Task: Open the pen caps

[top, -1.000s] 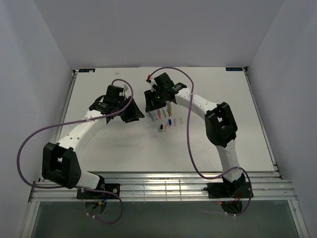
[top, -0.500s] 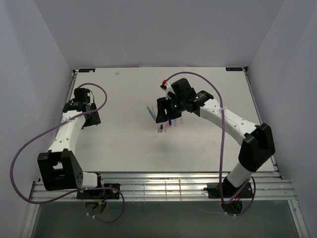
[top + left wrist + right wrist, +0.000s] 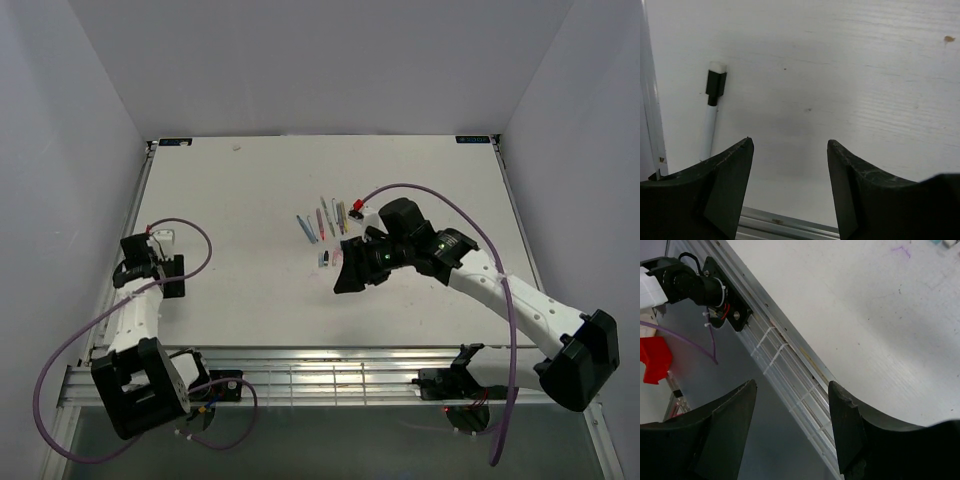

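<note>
Several pens (image 3: 320, 222) fanned mid-table, pen caps (image 3: 324, 260) too tiny to count, left gripper (image 3: 790, 143) and right gripper (image 3: 792, 385) both parted, empty

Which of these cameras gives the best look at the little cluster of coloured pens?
The overhead view: the pens lie fanned out mid-table, in plain sight. The left wrist view shows only a separate black-capped marker; the right wrist view shows none clearly.

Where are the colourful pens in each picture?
Top external: the pens lie in a small row near the middle of the table.
Left wrist: not in it; only one black-capped marker shows.
Right wrist: none clearly in it.
Shared landmark: the metal rail on the table's near edge, at the bottom of the left wrist view, slanting across the right wrist view.
</note>
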